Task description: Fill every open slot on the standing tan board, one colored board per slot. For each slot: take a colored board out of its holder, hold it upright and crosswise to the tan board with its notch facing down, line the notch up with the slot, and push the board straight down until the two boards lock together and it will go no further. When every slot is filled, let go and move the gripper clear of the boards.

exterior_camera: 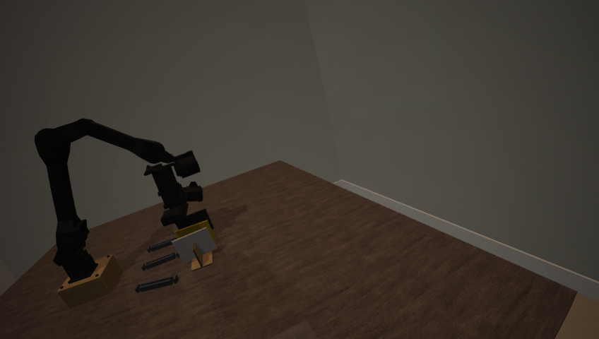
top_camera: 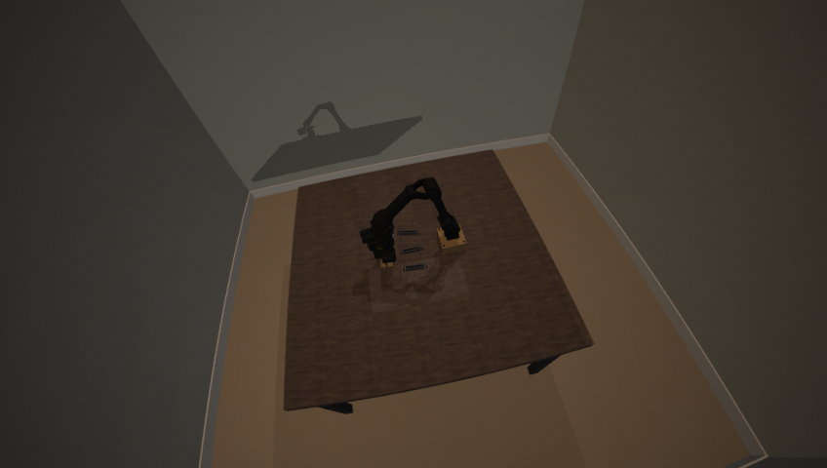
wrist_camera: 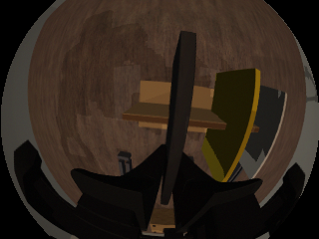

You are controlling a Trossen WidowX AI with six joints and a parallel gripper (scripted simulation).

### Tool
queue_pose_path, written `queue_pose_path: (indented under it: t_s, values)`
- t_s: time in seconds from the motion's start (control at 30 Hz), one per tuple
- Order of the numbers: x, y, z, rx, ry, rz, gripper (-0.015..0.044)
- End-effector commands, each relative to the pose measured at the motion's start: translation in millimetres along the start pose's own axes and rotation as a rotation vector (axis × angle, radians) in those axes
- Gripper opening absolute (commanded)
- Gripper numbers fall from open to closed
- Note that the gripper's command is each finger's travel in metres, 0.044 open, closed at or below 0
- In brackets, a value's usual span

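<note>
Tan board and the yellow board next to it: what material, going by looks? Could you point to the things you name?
Tan board [wrist_camera: 150, 112]: probably wood or plywood, matte; warm tan-brown faces, darker cut edge, though no clear grain shows. Yellow board [exterior_camera: 197, 227] [wrist_camera: 234, 107]: painted wood or plastic, can't tell; flat even color, no glossy highlight.

Boards set crosswise: three, being one black [exterior_camera: 203, 217] [wrist_camera: 182, 95], one yellow [exterior_camera: 193, 227] [wrist_camera: 232, 115] and one pale grey [exterior_camera: 193, 243] [wrist_camera: 271, 112]. Dark holders [top_camera: 414, 267] [exterior_camera: 157, 284] [wrist_camera: 125, 161], three. One tan board [exterior_camera: 196, 253] [wrist_camera: 150, 112], one arm [top_camera: 397, 207] [exterior_camera: 61, 184], one brown table [top_camera: 435, 347] [exterior_camera: 357, 260] [wrist_camera: 90, 50].

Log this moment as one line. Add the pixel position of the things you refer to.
pincer [wrist_camera: 167, 149]: shut on black board [wrist_camera: 181, 95] [exterior_camera: 200, 218] | yellow board [wrist_camera: 233, 119] [exterior_camera: 197, 227], white board [exterior_camera: 193, 242] [wrist_camera: 266, 121]: standing crosswise on tan board [wrist_camera: 199, 115] [exterior_camera: 197, 256] | black board seating: unclear | release: pending
</note>
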State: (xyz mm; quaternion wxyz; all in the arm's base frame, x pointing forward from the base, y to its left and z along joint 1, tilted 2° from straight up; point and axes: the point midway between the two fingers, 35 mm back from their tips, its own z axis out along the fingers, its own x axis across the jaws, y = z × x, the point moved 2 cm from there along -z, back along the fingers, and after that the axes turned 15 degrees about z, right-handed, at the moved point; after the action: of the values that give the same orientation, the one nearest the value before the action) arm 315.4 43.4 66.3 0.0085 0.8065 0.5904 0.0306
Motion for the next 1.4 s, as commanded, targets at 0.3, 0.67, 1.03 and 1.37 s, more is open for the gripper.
queue_pose_path:
  t_s: [0.3,0.67,1.03,1.37]
  values:
    - [0,0,6,0.000,-0.001,0.003,0.0000]
    - [0,0,12,0.000,-0.001,0.003,0.0000]
    - [0,0,14,0.000,-0.001,0.003,0.0000]
    - [0,0,14,0.000,-0.001,0.003,0.0000]
